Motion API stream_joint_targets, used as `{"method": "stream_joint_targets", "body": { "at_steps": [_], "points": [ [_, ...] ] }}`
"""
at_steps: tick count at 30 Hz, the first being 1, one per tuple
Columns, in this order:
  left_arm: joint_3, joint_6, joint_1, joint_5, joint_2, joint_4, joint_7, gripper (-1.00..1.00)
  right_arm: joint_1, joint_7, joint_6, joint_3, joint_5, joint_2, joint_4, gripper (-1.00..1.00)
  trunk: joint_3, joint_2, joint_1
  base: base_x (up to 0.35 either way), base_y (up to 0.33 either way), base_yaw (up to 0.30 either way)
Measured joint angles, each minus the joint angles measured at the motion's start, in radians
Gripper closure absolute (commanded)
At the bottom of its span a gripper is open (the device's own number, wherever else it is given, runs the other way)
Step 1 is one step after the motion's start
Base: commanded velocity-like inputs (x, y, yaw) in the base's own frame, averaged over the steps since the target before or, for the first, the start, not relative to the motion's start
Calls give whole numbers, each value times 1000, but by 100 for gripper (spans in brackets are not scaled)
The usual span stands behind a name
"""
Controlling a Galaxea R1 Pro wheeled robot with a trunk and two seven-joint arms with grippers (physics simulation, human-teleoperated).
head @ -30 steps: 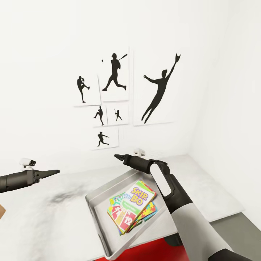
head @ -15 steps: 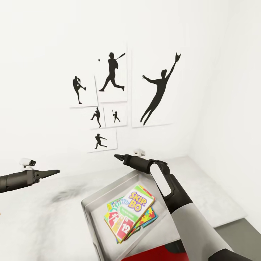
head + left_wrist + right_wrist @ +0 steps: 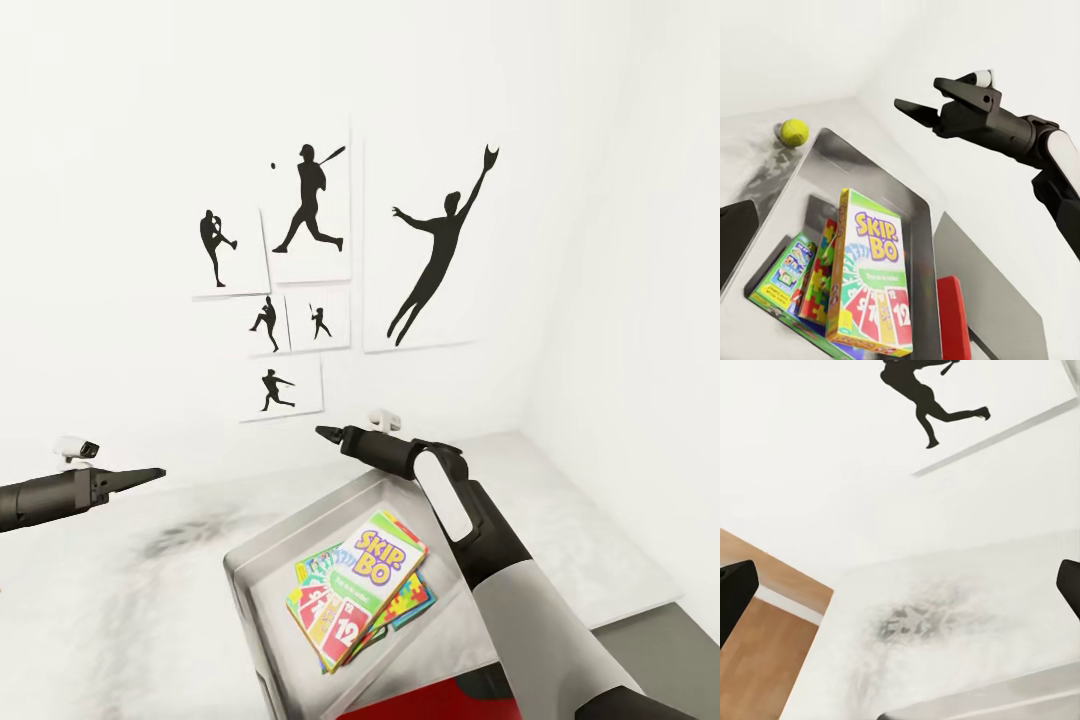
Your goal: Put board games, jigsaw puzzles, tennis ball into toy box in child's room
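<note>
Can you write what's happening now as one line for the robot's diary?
toy box: Skip-Bo game on top | tennis ball: outside | left gripper, right gripper: open

A child's bedroom: baseball silhouette posters [image 3: 300,270] above a table [image 3: 120,600] holding a game-filled toy box [image 3: 262,545].

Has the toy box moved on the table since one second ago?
No. The toy box and the wall posters shifted slightly left and down together in the head view, so the camera moved, not the box.
</note>
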State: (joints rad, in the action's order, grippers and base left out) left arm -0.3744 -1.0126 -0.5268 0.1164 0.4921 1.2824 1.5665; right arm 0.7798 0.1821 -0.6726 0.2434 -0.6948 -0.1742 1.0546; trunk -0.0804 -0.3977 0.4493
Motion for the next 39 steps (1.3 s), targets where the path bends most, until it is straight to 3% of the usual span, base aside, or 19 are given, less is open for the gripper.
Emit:
{"method": "stream_joint_targets", "body": {
  "at_steps": [13,17,20,23,28,39],
  "points": [
    [0,0,0,-1,0,0,0,-100,1,-30,-6,0,1,0,-3,-100,0,0,0,0,0,0],
    [0,0,0,-2,0,0,0,-100,4,-133,-21,-1,-1,0,-5,-100,0,0,0,0,0,0],
    [0,0,0,-3,0,0,0,-100,14,-247,-66,-6,11,0,-3,-100,0,0,0,0,0,0],
    [0,0,0,-2,0,0,0,-100,59,-397,-131,-10,9,0,-1,-100,0,0,0,0,0,0],
    [0,-1,0,-1,0,0,0,-100,167,-513,-179,-19,2,0,-14,-100,0,0,0,0,0,0],
    [-2,-2,0,-2,2,0,0,-100,367,-555,-255,-102,9,0,-175,-100,0,0,0,0,0,0]
  ]
}}
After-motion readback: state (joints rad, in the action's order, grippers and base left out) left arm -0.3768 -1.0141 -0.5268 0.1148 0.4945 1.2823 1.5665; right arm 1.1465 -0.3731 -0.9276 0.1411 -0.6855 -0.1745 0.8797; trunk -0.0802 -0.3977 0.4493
